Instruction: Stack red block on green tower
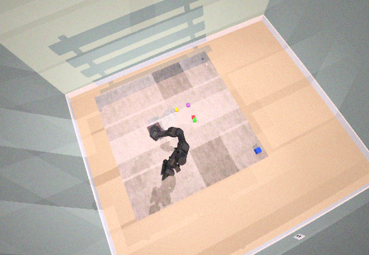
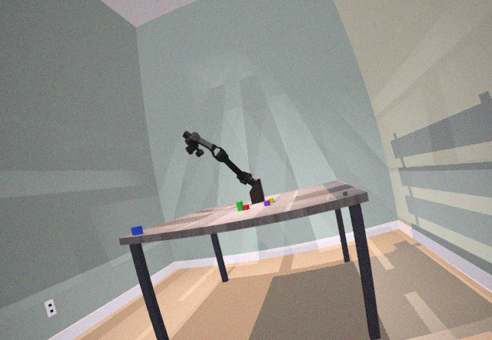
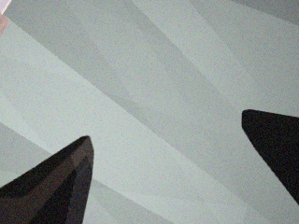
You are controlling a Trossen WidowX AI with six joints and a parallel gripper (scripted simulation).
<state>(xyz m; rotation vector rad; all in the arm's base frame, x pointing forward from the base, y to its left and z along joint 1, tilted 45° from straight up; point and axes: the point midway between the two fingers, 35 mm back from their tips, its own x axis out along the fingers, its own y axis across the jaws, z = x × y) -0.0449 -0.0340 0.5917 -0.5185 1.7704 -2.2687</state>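
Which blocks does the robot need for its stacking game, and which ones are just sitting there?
Needed:
red block, beside the tower
green tower
gripper, open and empty, high above the table

Just sitting:
yellow block
purple block
blue block, near the table's corner

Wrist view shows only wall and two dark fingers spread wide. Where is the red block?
Observer: The red block lies on the table, right beside the green tower, not on it.
Operator: And the tool?
Observer: The tool is open and empty, raised high above the table and off to one side of both.
Operator: Is the tower standing?
Observer: Yes, it stands upright, taller than the red block.
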